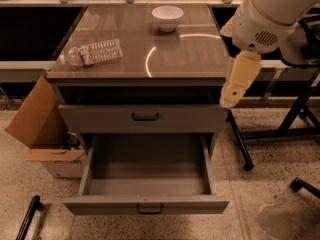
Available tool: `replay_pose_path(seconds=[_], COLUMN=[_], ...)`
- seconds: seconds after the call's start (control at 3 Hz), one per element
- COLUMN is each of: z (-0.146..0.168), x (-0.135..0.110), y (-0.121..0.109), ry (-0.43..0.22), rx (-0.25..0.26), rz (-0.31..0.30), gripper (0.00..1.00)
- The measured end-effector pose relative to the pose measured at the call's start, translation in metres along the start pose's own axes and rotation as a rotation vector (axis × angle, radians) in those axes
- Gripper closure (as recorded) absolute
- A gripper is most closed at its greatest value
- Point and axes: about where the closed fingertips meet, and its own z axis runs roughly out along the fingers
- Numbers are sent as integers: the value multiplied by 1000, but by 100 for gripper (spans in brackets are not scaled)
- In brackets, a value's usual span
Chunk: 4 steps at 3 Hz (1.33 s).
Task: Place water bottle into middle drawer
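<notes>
The water bottle [92,53] lies on its side near the left edge of the cabinet top, cap pointing left. The middle drawer [146,205] is pulled out wide below the top; its grey inside shows nothing in it. My gripper [229,99] hangs from the white arm at the upper right. It is in front of the cabinet's right front corner, well above the closed upper drawer front [145,117]. It is far to the right of the bottle and holds nothing that I can see.
A white bowl [167,17] stands at the back middle of the top. An open cardboard box [41,129] leans against the cabinet's left side. Dark stand legs [242,146] run along the floor on the right. A black bar [27,218] lies at the lower left.
</notes>
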Motion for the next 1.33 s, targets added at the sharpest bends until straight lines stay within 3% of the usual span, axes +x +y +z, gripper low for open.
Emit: replay_pose_path(seconds=[0.67,1.33], z=[34,60], x=[-76,-146], y=[-47,-77], ry=[-147,-285], rx=[67,70], rz=[-119,-212], gripper=[0,0])
